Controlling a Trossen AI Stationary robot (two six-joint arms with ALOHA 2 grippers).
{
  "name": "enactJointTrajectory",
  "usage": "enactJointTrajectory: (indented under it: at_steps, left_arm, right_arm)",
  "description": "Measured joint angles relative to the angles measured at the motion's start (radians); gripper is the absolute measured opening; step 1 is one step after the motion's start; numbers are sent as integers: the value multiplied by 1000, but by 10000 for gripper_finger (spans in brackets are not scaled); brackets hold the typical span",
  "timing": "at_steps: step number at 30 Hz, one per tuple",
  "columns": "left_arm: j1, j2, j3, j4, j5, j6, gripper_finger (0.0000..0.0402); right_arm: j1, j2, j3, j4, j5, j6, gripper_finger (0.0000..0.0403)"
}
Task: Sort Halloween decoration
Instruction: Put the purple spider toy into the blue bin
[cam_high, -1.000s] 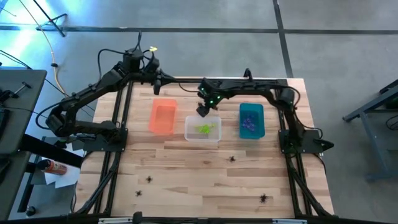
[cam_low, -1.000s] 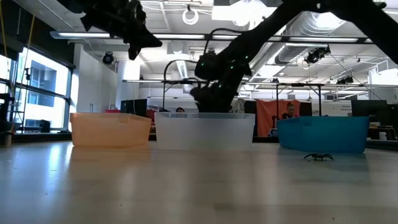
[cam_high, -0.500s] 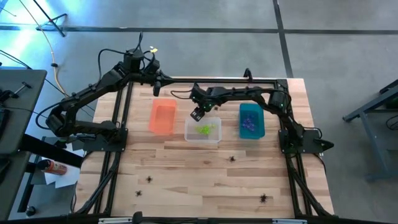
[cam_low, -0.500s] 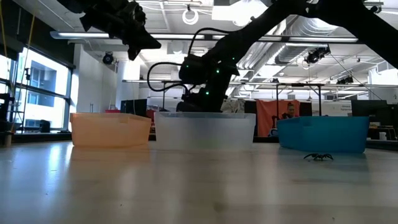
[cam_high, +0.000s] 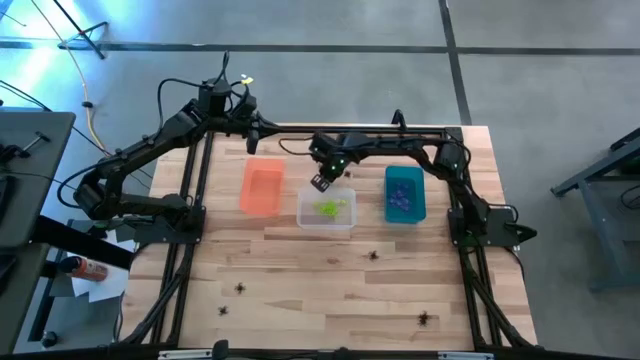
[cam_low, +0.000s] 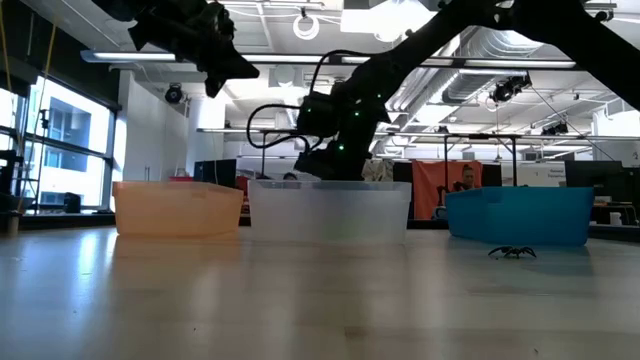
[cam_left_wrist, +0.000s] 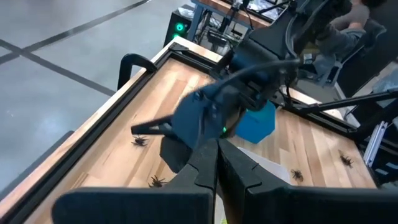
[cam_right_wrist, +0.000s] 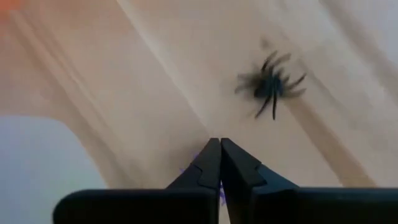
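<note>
My right gripper (cam_high: 320, 183) hangs over the table by the clear bin's (cam_high: 326, 221) far left corner, pointing steeply down. It is shut, with a scrap of a purple trinket (cam_right_wrist: 190, 169) showing at its fingers. A black spider (cam_right_wrist: 272, 84) lies on the wood just beyond them. Lime green trinkets (cam_high: 330, 208) lie in the clear bin and purple ones (cam_high: 402, 200) in the teal bin (cam_high: 405, 176). My left gripper (cam_high: 258, 140) waits shut, high beyond the orange bin (cam_high: 262, 188). My right gripper is shut on a purple trinket, of which only a sliver (cam_right_wrist: 221, 194) shows between its fingers and another beside them. The fingers come from above, slanting down. The fingers hide which part of it they have and whether it is off the table.
Black spiders lie loose on the near half of the table (cam_high: 374, 254) (cam_high: 240, 288) (cam_high: 223, 309) (cam_high: 426, 319), and others (cam_left_wrist: 140, 140) (cam_left_wrist: 155, 182) by the far edge. The three bins stand in a row across the middle. A black frame rail (cam_high: 380, 128) runs along the far edge.
My right gripper has shut from half open beside the clear bin's far left corner, and its wrist has tipped to point more steeply down. The left arm has kept still.
</note>
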Motion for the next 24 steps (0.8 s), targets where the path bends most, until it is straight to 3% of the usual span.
enactJointTrajectory:
  at_steps: [14, 24]
  left_arm:
    - [0, 0, 0, -1, -13, -15, 0]
    - [0, 0, 0, -1, -39, 1, 0]
  right_arm:
    - [-116, -122, 1, 36, -115, -83, 0]
    - [-131, -197, 1, -57, -141, -203, 0]
